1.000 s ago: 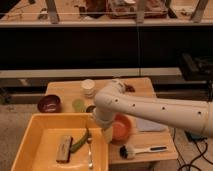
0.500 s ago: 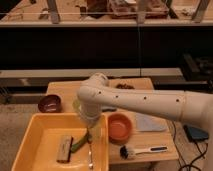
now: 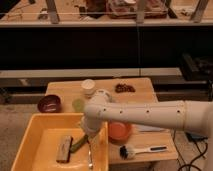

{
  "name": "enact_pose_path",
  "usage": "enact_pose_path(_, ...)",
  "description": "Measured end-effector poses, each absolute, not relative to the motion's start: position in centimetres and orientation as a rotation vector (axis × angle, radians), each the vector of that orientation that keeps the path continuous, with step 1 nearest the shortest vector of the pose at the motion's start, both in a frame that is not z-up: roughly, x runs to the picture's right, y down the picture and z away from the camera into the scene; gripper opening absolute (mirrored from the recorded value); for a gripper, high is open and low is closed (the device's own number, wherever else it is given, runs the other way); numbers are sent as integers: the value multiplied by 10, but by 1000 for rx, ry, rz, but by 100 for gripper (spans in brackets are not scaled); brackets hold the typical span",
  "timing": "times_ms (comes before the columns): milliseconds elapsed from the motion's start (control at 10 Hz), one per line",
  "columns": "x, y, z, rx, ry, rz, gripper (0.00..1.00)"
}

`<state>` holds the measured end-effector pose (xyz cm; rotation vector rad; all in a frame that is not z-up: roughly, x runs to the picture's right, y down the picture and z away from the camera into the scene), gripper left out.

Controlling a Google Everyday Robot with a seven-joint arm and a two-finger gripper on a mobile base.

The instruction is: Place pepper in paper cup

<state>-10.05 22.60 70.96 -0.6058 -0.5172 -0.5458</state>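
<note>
The slim green pepper (image 3: 77, 144) lies in the yellow tray (image 3: 30, 136), between a brown block (image 3: 64, 148) and a fork (image 3: 90, 155). The white paper cup (image 3: 88, 87) stands upright at the back of the wooden table, apart from the tray. My white arm reaches in from the right and bends down over the tray's right side. My gripper (image 3: 86, 131) hangs just above the pepper's upper right end, largely hidden by the arm.
A small green translucent cup (image 3: 78, 104) and a dark red bowl (image 3: 49, 104) stand behind the tray. An orange bowl (image 3: 120, 131) sits right of the tray, partly under my arm. A brush (image 3: 136, 150) lies at the front right. Dark bits (image 3: 125, 88) lie at the back.
My arm has swung left from over the orange bowl to over the tray's right side. The gripper now hangs close above the pepper. The pepper and cup have not moved.
</note>
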Motion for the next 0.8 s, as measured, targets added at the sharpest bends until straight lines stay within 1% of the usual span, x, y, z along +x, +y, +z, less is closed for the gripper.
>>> enact_pose_path(400, -117, 230, 723, -604, -507, -550, 80)
enact_pose_path(800, -123, 250, 753, -652, -501, -533, 80)
